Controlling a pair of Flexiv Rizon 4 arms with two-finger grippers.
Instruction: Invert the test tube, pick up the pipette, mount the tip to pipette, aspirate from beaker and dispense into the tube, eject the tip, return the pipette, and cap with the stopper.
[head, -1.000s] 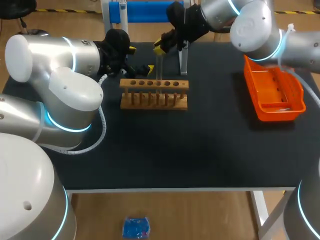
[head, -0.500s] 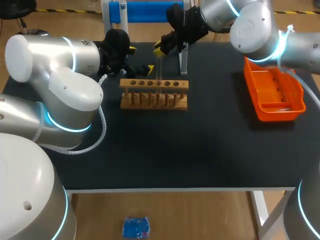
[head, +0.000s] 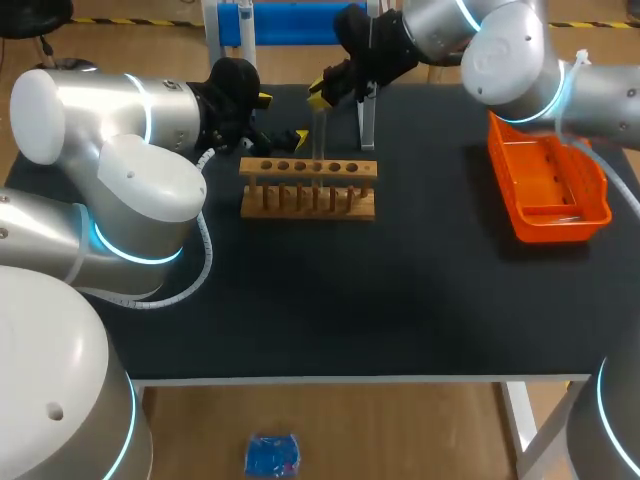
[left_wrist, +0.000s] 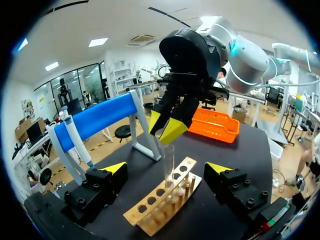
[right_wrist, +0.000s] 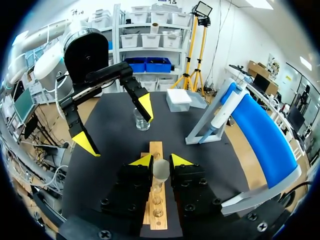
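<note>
test tube (head: 319, 135) stands upright, its top pinched between the narrow-set fingers of the right gripper (head: 318, 95), its lower end reaching the wooden rack (head: 308, 187) at 12 o'clock from the table's middle. left gripper (head: 282, 118) hangs spread wide at the rack's 10 o'clock, holding nothing. orange tray (head: 548, 185) lies at 2 o'clock. beaker (right_wrist: 141, 120) stands past the rack's end.

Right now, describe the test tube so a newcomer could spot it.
Find the wooden rack at the table's far middle. A clear glass test tube stands upright over its holes, top pinched by the right end effector. It is the only tube there.
</note>
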